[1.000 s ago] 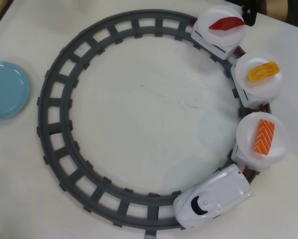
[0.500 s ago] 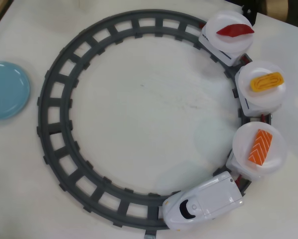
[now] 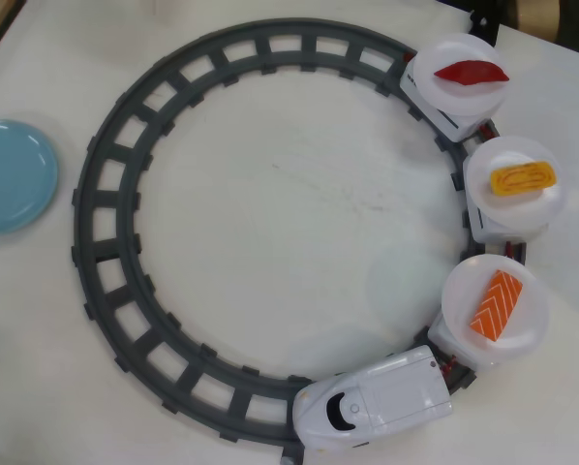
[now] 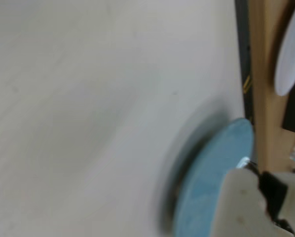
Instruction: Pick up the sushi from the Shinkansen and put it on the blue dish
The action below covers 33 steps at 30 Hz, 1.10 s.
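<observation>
Gripper (image 4: pixel 258 207) shows only as a blurred pale part at the wrist view's lower right; cannot tell if its fingers are spread or pressed together. Just beside it lies the round flat light blue dish (image 4: pixel 211 173), empty. Overhead, the small rectangular orange striped sushi (image 3: pixel 495 305) rides a round white plate (image 3: pixel 464 291) directly behind the white plastic Shinkansen (image 3: pixel 377 407), well apart from the dish, probably awaiting pickup.

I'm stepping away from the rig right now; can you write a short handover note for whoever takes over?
Hand: not in the overhead view; the blurred wrist view shows no fingers, so its state is unknown.
Sushi: on the white plate of the first car behind the Shinkansen, at the track's lower right.
Blue dish: empty, at the left edge of the overhead view.
Done: nothing.
Left: pick the sushi and place it on the dish.
</observation>
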Motion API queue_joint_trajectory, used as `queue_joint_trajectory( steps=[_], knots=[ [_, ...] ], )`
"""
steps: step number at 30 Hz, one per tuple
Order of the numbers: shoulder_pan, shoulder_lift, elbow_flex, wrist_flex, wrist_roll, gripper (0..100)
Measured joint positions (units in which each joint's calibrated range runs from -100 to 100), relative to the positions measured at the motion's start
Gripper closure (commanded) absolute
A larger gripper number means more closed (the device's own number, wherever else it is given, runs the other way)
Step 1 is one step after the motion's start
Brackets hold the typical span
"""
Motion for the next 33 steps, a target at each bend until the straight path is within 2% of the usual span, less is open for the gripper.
queue_joint_trajectory(
  steps=[8,11,17,26,33],
  knots=[
    [5.8,20.8,-15.6,-1.2,2.3,97],
    [10.4,32.0,-25.3,-0.8,3.3,97],
    [22.4,48.8,-45.2,6.6,5.7,97],
    [37.7,52.3,-56.5,19.5,12.9,97],
    [48.3,52.4,-56.7,21.8,18.9,97]
  ],
)
